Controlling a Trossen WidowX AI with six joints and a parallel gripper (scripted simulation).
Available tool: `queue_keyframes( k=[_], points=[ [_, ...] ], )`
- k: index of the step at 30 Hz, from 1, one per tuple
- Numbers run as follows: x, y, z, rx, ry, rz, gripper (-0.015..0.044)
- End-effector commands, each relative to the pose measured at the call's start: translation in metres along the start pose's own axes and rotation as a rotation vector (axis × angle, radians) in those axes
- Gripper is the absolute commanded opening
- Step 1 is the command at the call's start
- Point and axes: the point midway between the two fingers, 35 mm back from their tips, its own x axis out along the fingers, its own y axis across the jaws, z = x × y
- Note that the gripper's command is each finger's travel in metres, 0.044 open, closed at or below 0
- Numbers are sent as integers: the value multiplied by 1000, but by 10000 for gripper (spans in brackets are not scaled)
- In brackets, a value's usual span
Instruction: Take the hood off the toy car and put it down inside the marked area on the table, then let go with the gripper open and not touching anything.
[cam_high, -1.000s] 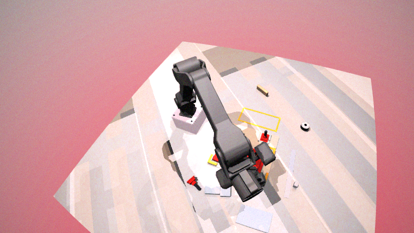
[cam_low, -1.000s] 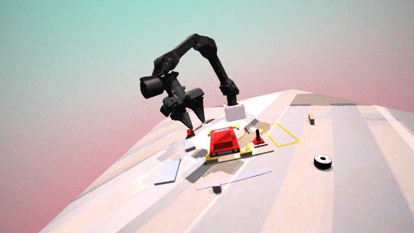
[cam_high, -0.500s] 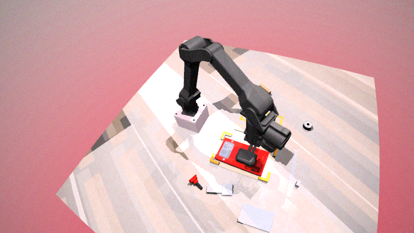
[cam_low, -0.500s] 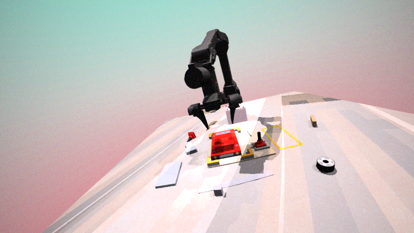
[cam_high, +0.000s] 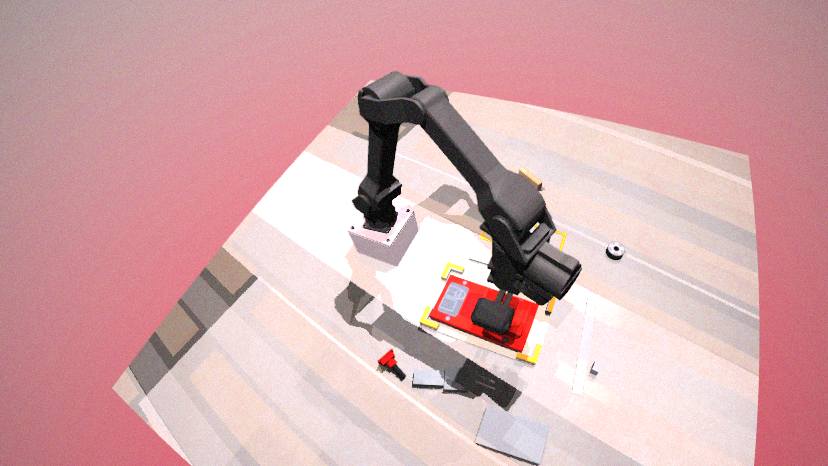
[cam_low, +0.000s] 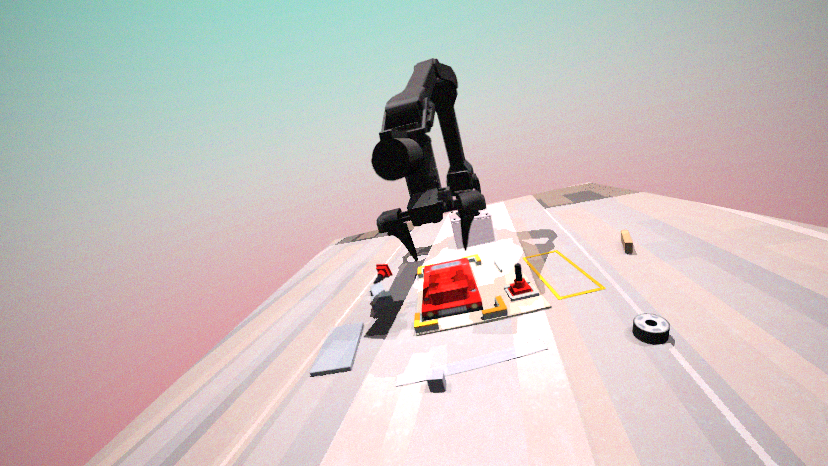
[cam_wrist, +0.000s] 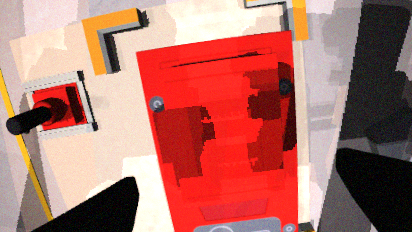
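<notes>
The red toy car (cam_high: 530, 325) (cam_low: 451, 283) (cam_wrist: 227, 135) lies flat on a pale board (cam_low: 538, 302) (cam_wrist: 47, 52) between yellow corner brackets. Its red top looks closed, and I cannot clearly tell the hood's edges from the body. The marked area, a yellow outline (cam_high: 563, 240) (cam_low: 582, 293) (cam_wrist: 31, 165), lies on the table beside the board; the arm partly hides it in the top view. My gripper (cam_low: 440, 254) (cam_wrist: 236, 173) is wide open and empty above the car, one finger toward each long side. Its fingertips are hidden in the top view.
A red switch with an upright black lever (cam_low: 518, 277) (cam_wrist: 55, 110) stands beside the car. A wheel (cam_high: 615, 250) (cam_low: 651, 328), wooden block (cam_high: 530, 178) (cam_low: 626, 241), grey plate (cam_high: 512, 435) (cam_low: 338, 350) and red-headed piece (cam_high: 391, 363) (cam_low: 382, 270) lie around the board.
</notes>
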Motion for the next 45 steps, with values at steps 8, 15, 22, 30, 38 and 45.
queue_keyframes(
  k=[8, 15, 22, 30, 38, 45],
  points=[
    [9, 0, -1, -4, 3, -3, 440],
    [14, 0, -1, -4, 3, -3, 440],
    [20, 0, -1, -4, 3, -2, 440],
    [26, 0, -1, -4, 3, -2, 440],
    [32, 0, -2, -4, 3, -2, 440],
    [37, 0, -2, -4, 3, -2, 440]
  ],
)
